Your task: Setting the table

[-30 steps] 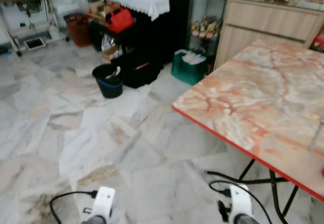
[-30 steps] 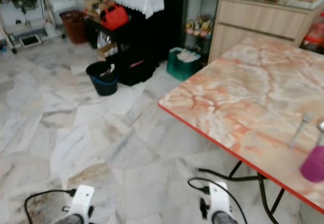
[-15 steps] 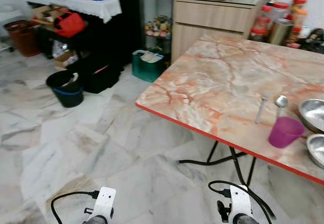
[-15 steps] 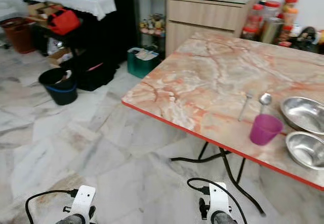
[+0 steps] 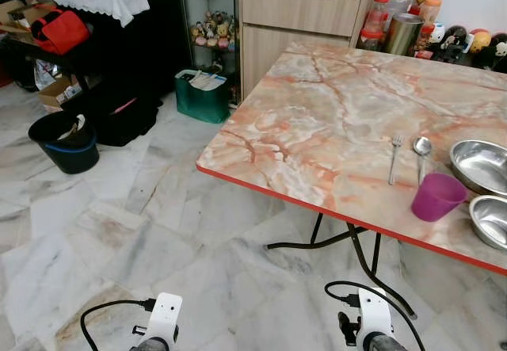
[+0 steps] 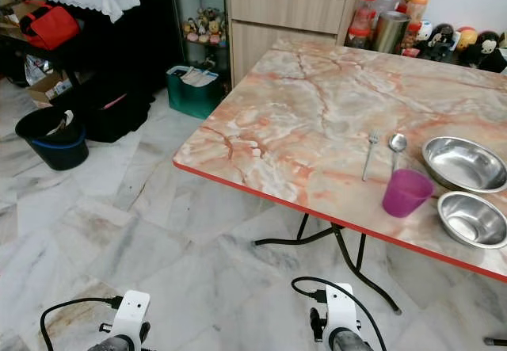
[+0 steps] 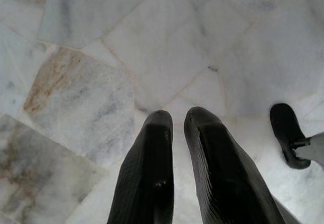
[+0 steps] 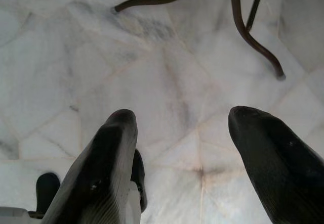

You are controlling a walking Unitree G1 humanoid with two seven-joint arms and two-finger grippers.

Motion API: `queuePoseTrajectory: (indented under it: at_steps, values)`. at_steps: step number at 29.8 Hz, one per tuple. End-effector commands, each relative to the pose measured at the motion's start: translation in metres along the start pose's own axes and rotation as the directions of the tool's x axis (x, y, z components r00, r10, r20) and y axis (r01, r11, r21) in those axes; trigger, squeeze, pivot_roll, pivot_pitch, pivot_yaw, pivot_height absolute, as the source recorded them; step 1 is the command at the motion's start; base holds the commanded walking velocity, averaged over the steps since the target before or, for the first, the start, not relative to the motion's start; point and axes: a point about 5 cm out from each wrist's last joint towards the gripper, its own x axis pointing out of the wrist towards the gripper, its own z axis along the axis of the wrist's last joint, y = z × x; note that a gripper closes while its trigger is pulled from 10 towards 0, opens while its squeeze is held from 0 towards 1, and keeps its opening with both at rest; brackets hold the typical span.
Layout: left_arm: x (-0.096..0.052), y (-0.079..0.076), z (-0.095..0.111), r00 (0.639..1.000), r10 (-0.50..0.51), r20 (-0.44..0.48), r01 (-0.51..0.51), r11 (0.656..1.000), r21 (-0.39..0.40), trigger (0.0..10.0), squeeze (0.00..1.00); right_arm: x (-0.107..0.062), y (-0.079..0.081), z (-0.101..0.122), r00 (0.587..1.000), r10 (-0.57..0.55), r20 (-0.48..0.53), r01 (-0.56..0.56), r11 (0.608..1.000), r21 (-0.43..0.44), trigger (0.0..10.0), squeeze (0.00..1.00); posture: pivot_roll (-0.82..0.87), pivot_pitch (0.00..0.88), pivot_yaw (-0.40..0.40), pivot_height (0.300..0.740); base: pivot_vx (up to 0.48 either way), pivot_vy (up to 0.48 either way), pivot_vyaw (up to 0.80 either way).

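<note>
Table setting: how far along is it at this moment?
Barely begun. A fork, a spoon, a purple cup and two steel bowls are bunched near one edge of the marble table, not laid out as places. Nothing is in hand: the left pincer and right pincer hang over the floor.

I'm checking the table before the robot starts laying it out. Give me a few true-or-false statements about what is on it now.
1. The purple cup stands upright near the table's red edge. True.
2. The fork lies inside a steel bowl. False: it lies on the tabletop beside the spoon.
3. Two steel bowls, a larger one and a smaller one, sit right of the cup. True.
4. The right gripper holds the spoon. False: its jaws are open and empty above the floor.
</note>
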Motion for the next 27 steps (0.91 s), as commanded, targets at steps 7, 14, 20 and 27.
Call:
queuePoseTrajectory:
  at_steps: [7, 14, 20, 27]
  values:
    - [-0.0006, -0.0012, -0.0034, 1.000, 0.006, -0.011, -0.006, 1.000, -0.013, 10.0, 0.00, 0.0011, -0.0013, 0.0070, 1.000, -0.005, 0.017, 0.005, 1.000, -0.007, 10.0, 0.00, 0.10, 0.000, -0.025, 0.740, 0.000, -0.188, 0.00]
    - [-0.0005, -0.0021, -0.0030, 1.000, 0.003, -0.011, -0.003, 1.000, -0.013, 10.0, 0.00, 0.0012, -0.0014, 0.0062, 1.000, -0.006, 0.007, 0.006, 1.000, 0.000, 10.0, 0.00, 0.09, 0.000, -0.026, 0.740, 0.000, -0.326, -0.62]
    - [-0.0008, -0.0003, -0.0040, 1.000, 0.006, -0.013, -0.006, 1.000, -0.015, 10.0, 0.00, 0.0007, -0.0014, 0.0037, 1.000, -0.007, 0.001, 0.007, 1.000, 0.004, 10.0, 0.00, 0.09, 0.000, -0.022, 0.740, 0.000, -0.312, -0.69]
    - [-0.0009, 0.0001, -0.0047, 1.000, 0.006, -0.015, -0.006, 1.000, -0.014, 10.0, 0.00, 0.0007, -0.0007, 0.0032, 1.000, -0.006, 0.002, 0.006, 1.000, 0.001, 10.0, 0.00, 0.09, 0.000, -0.019, 0.740, 0.000, -0.156, -0.68]
